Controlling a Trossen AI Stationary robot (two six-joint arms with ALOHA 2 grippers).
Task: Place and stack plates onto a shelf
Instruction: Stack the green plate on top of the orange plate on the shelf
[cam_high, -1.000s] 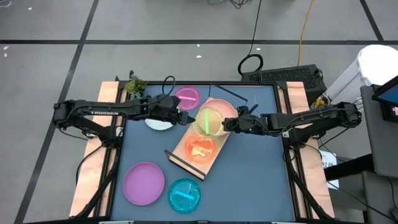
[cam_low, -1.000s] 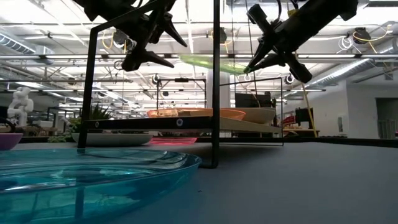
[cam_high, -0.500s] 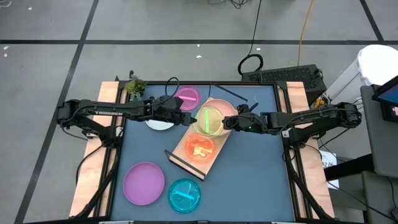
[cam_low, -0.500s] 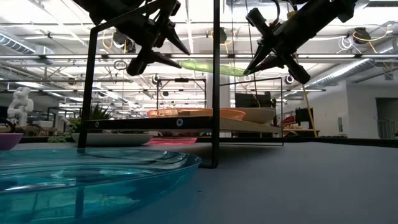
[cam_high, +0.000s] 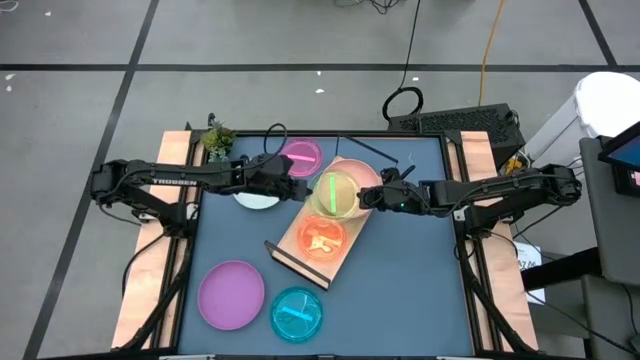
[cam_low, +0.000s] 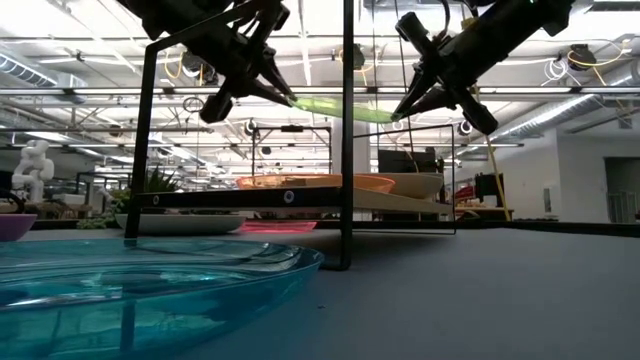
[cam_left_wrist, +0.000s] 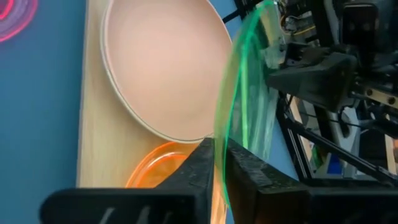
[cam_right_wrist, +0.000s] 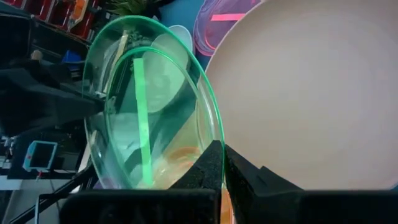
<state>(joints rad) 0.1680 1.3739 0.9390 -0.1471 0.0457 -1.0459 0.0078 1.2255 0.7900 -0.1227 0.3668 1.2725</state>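
A green translucent plate (cam_high: 337, 195) hangs in the air over the light-wood shelf (cam_high: 300, 252), with a gripper on either side. My left gripper (cam_high: 306, 190) is shut on its left rim and my right gripper (cam_high: 369, 198) on its right rim. In the low view the green plate (cam_low: 335, 108) floats nearly level, well above the shelf board (cam_low: 300, 198). On the board rest a pinkish-beige plate (cam_high: 362, 174) at the far end and an orange translucent plate (cam_high: 322, 238) nearer. My left gripper pinches the green plate's left rim (cam_left_wrist: 219, 138) between its two fingers, slanting down from the table's left. The plate is lifted clear of the shelf. My right gripper pinches the opposite, right rim (cam_right_wrist: 214, 140) between its two fingers, slanting down from the table's right. The plate spans between the two grippers, nearly level and clear of everything below.
On the table lie a pink translucent plate (cam_high: 300, 156) at the far side, a whitish plate (cam_high: 256, 198) under my left arm, a purple plate (cam_high: 231, 293) and a blue translucent plate (cam_high: 297, 312) near the front edge. A small plant (cam_high: 216, 140) stands at the far left corner.
My left gripper has barely moved and has shut on the green plate's left rim. My right gripper has kept its hold, and the plate has stayed above the shelf.
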